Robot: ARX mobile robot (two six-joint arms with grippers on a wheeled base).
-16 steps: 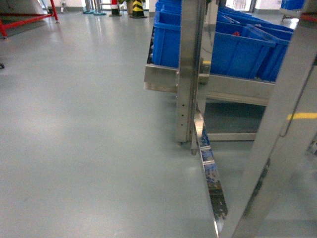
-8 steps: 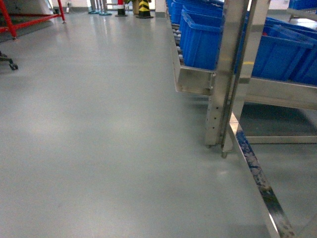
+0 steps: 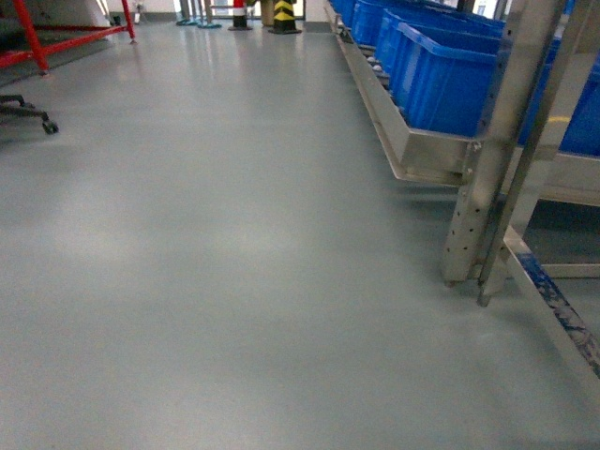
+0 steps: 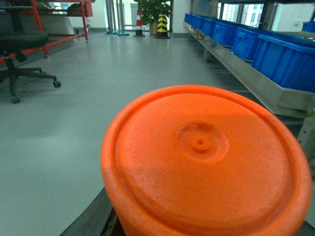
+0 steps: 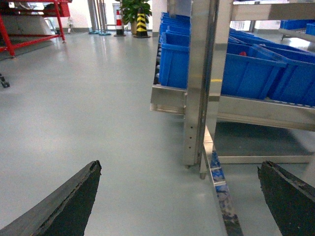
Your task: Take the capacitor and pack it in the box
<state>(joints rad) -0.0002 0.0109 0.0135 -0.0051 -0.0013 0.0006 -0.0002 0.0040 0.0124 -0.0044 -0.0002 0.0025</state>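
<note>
The capacitor (image 4: 206, 162), a wide orange cylinder, fills the lower part of the left wrist view with its round end face toward the camera. A dark finger (image 4: 96, 219) of my left gripper shows at its lower left edge; the rest of that gripper is hidden behind it. In the right wrist view my right gripper (image 5: 179, 196) is open over bare grey floor, its black fingertips (image 5: 74, 201) far apart and nothing between them. The box is out of view. Neither gripper shows in the head view.
A steel flow rack (image 3: 487, 159) carrying blue bins (image 3: 450, 75) runs along the right, with a low steel rail (image 3: 562, 309) on the floor. Its post (image 5: 199, 83) stands ahead of the right gripper. An office chair (image 4: 19, 49) and red frame (image 3: 56, 42) are at left.
The head view has swung left: the steel rack slid from the middle to the right edge, more floor shows, and a chair base came into view at far left.
</note>
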